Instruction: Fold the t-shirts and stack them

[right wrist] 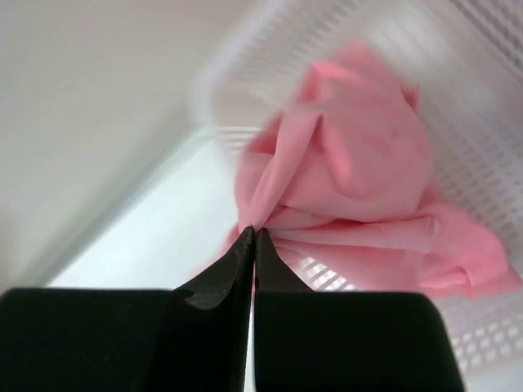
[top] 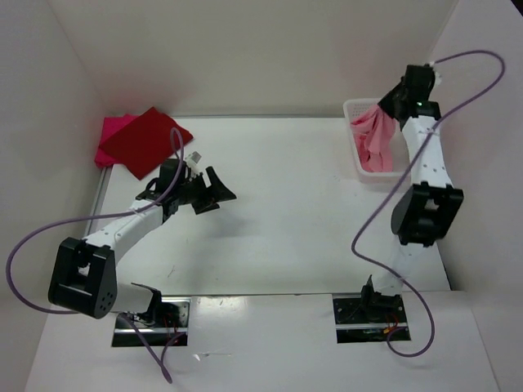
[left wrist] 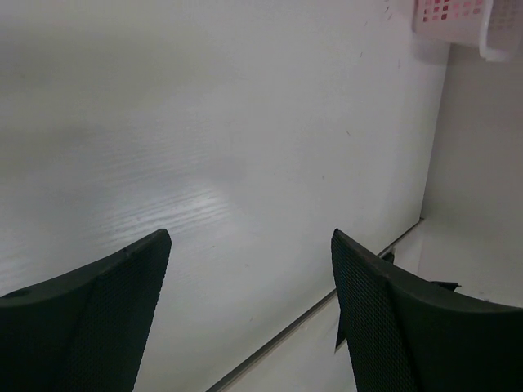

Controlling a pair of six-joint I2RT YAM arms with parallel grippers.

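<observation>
Right gripper (right wrist: 253,238) is clamped tight, tips together on a fold of the light salmon-pink t-shirt (right wrist: 359,171). The wrist view is blurred, but cloth seems caught between them. That shirt sits bunched in the white mesh basket (top: 356,159) at upper right. Over at centre-left, the left gripper (top: 214,189) has its jaws wide and holds nothing, above the bare table (top: 286,212). Upper left, the dark red t-shirt (top: 145,140) lies flat and folded on the magenta-pink t-shirt (top: 114,124).
</observation>
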